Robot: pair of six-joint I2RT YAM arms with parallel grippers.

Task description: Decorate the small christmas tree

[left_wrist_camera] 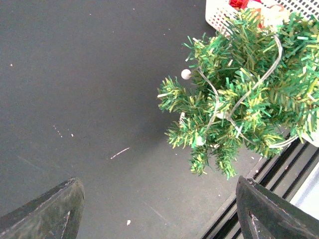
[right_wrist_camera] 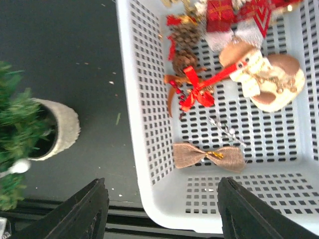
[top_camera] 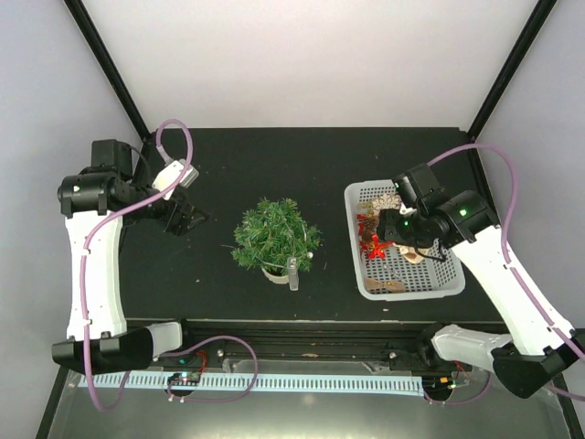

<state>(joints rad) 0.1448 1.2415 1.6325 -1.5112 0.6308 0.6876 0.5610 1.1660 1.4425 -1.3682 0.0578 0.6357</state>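
My left hand [top_camera: 189, 219] hangs over the black table [top_camera: 228, 165] on its left side, fingers [left_wrist_camera: 50, 214] spread wide and holding nothing; from the wrist camera the dark surface runs unbroken ahead of me up to the small christmas tree [left_wrist_camera: 239, 104]. The tree stands upright in its cream pot [top_camera: 272, 272] near the middle of the table, close to the near edge; a pale wire [left_wrist_camera: 259, 79] with a white bead [left_wrist_camera: 186, 74] is draped through the needles; the slotted rail [left_wrist_camera: 289, 164] of the near edge passes just beside the lower branches. A stretch of bare surface separates my left hand from the tree's leftmost twigs.

My right hand [top_camera: 391, 229] hovers over the white mesh basket [top_camera: 411, 291] on the right, fingers [right_wrist_camera: 249, 211] parted with nothing gripped; seen from the wrist camera they frame the basket's near-left corner. Inside the basket a burlap bow [right_wrist_camera: 209, 156] lies close to the near wall; a red bow [right_wrist_camera: 197, 92] lies just beside a pine cone [right_wrist_camera: 183, 59]; a cream and brown ornament [right_wrist_camera: 271, 82] sits farther right; more red pieces crowd the far end. The basket's near wall runs close along the table's near edge; a strip of bare table lies between its left wall and the pot, so basket and tree stand apart.
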